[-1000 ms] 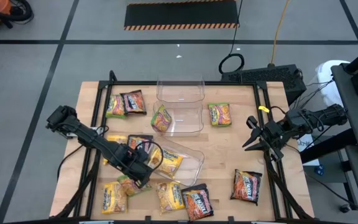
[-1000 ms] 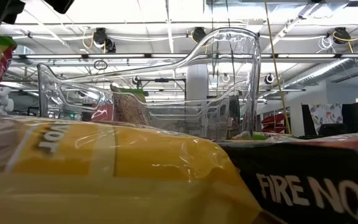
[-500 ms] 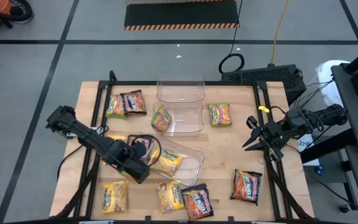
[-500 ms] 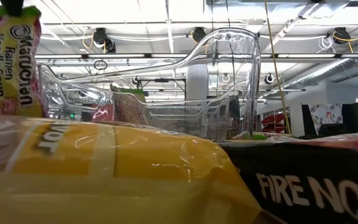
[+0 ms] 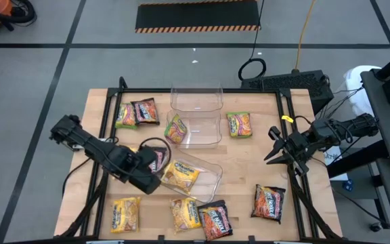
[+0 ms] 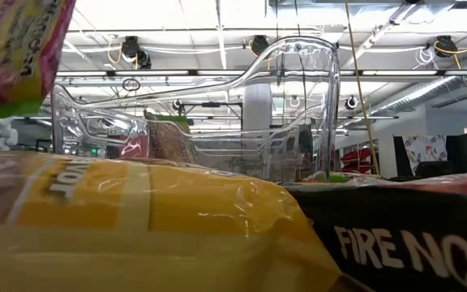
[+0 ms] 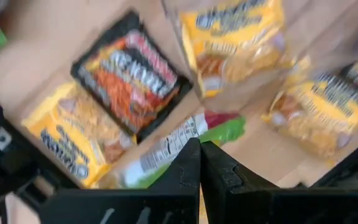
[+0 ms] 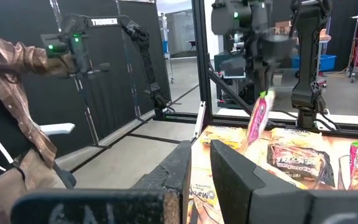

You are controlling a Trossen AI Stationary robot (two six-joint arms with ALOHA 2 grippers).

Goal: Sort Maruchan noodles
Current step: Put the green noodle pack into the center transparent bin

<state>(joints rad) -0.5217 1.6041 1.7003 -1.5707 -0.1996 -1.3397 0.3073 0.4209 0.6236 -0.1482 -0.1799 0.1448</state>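
The green-yellow packet (image 7: 185,138) I'm carrying hangs from the left gripper (image 7: 200,149), its jaws pinching the packet's edge; in the high view the gripper sits left of centre, right beside the tipped clear bin (image 5: 205,177) that already has a yellow packet (image 5: 181,175) in it. The remaining Maruchan noodles (image 5: 212,218) lie scattered on the table (image 5: 252,156): a pair at upper left, one inside the middle bin (image 5: 205,131), one at upper centre-right, several along the bottom edge. To do this step well I'd keep the packet lifted clear of the bin wall, since it dangles loosely and could snag the rim, and decide which bin takes this kind before I lower it; I judge the green-yellow ones belong apart from the yellow. Compared with a second ago, the left arm has come up and back from the lower-left cluster, the packet is gone from that spot, and in the low view it has risen toward the upper left corner. The right gripper (image 5: 276,153) waits at the right, jaws partly spread, gripping nothing
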